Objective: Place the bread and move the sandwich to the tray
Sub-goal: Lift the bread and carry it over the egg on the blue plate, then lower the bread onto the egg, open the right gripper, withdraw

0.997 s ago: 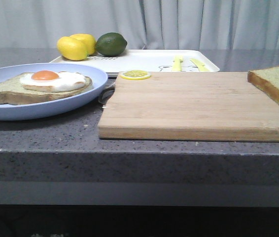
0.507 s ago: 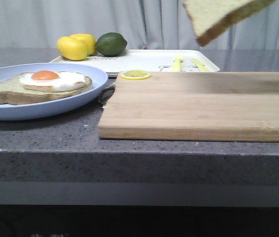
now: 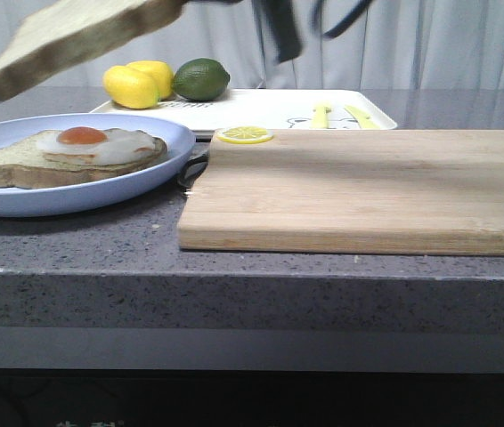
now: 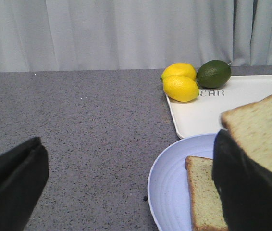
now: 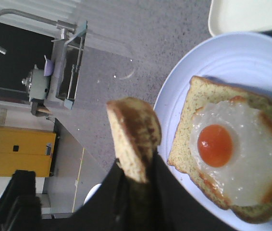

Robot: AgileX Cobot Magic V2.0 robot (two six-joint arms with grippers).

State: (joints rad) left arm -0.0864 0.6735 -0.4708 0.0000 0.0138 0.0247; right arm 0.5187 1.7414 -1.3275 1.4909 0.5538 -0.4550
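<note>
Our right gripper (image 5: 135, 179) pinches the thick plain brown-crusted bread slice (image 3: 74, 37) by its edge, above the round pale-blue plate (image 3: 176, 147). It's probably soft and light; we keep edge pressure gentle.

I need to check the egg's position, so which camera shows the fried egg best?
The right wrist view: the fried egg shows from above, yolk and white, on its slice. The front view shows it edge-on. The left wrist view hides it.
</note>
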